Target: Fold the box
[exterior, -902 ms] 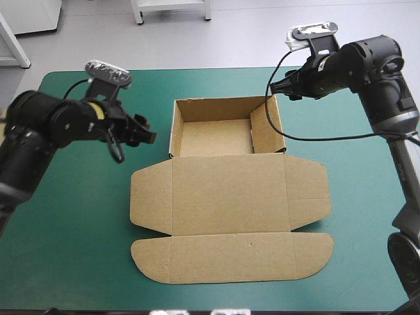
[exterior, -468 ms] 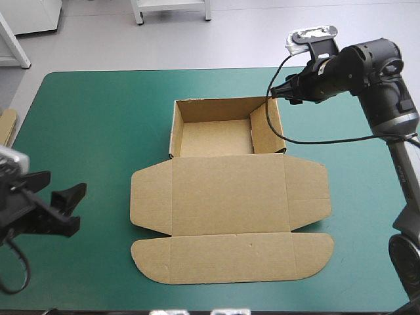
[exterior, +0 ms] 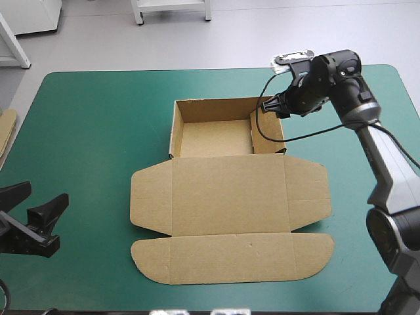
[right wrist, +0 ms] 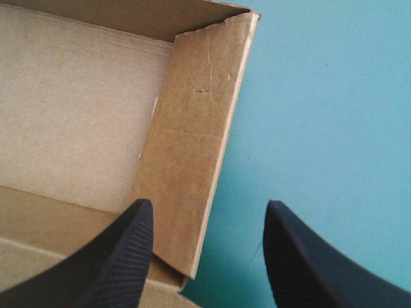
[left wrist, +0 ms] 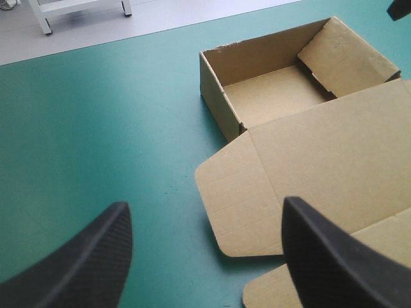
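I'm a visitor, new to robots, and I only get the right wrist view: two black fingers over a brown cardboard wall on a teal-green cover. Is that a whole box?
Observer: Yes. The brown cardboard box is an open tray, its wide lid lying flat on the teal-green table toward the near edge.
Visitor: Where is the other arm?
Observer: The left gripper hangs open by the table's left edge, apart from the box.
Visitor: Anything else there?
Observer: An edge of more brown board shows at the table's left edge.
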Available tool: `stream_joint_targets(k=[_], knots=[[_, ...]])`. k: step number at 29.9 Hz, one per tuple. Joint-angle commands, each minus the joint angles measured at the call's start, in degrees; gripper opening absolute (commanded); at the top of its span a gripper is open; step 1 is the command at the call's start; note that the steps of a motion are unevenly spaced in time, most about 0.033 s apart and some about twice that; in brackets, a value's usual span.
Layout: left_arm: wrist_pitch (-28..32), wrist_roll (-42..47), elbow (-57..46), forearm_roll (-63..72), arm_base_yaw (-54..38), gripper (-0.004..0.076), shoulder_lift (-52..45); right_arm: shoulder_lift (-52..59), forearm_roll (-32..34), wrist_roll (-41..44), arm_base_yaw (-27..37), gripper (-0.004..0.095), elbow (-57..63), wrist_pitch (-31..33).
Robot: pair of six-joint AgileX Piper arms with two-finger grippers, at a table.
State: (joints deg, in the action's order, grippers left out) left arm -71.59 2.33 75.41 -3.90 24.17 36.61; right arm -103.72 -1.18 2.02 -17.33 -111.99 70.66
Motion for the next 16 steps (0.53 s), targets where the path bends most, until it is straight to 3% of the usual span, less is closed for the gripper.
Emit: stream_joint_targets(k=[1,8,16], knots=[[-1.6,-1.7,1.0,-0.3,0.1,0.0475,1.6,-2.1,0.0,-0.5,-0.1,0.0486,-5.2,-2.7],[-1.7,-1.7,1.0,-0.3,0.1,0.0475,2.1,-11.4,0.6,0.4,-0.1,0.0486,-13.0,0.8],[-2.1,-1.7,1.0,0.0,0.1,0.0475,2.2,-17.1,1.9,2.1,0.1,0.0486,-13.5,0.8]])
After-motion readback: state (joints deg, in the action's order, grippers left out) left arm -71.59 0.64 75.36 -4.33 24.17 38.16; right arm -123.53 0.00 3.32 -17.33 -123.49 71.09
